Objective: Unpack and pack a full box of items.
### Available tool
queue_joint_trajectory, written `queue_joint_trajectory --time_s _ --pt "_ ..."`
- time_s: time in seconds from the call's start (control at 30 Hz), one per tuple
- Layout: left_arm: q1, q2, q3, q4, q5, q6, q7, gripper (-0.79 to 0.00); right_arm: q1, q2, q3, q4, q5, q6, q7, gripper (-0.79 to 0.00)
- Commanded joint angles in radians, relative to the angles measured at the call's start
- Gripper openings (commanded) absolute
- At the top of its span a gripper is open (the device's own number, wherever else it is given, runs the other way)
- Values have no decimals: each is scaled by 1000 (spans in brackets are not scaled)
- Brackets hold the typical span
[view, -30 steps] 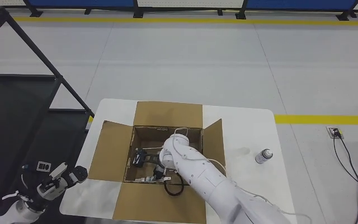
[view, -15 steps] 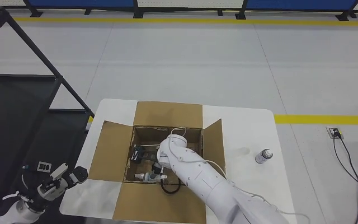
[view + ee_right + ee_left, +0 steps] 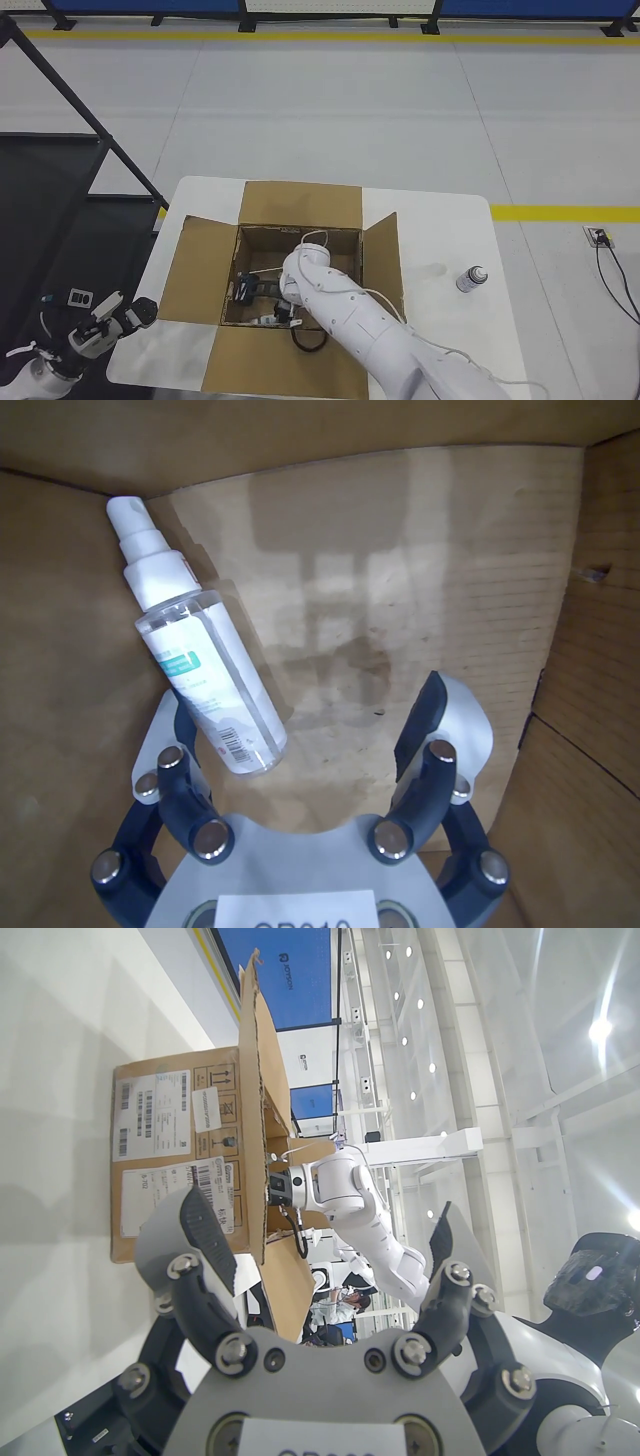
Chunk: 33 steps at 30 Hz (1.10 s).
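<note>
Down in the box point(image 3: 590, 600), the right gripper point(image 3: 305, 695) hangs wide open, while the spray bottle point(image 3: 210, 660) lies along a side wall, base by one finger, nozzle pointing away, off-centre of the gap.

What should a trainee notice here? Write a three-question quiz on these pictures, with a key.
1. True or false: the right gripper, inside the cardboard box, is shut on the spray bottle.
2. Where is the small can? A. In the box. B. Upright on the table, outside the box. C. Lying on a box flap.
3. Fill in: the left gripper, beside the box, has its jaws ___.

Key
1. False: it is open, and the bottle lies on the box floor.
2. B.
3. Open.
</note>
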Motion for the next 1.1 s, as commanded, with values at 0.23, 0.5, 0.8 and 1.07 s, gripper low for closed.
queue_joint_trajectory --time_s 0.23,0.5,0.8,1.07 --pt "-1 -1 3 -3 4 1 8 0 6 -16 -16 43 -37 -19 -70 -465" --pt "0 -2 4 -4 4 1 14 0 18 -20 -16 78 -53 -45 -133 -573" --pt "1 -2 5 -8 9 1 19 0 28 -17 -4 101 -52 -29 -177 -785" --pt "6 -3 5 -18 13 -1 22 0 31 9 10 113 -64 -13 -277 -785"
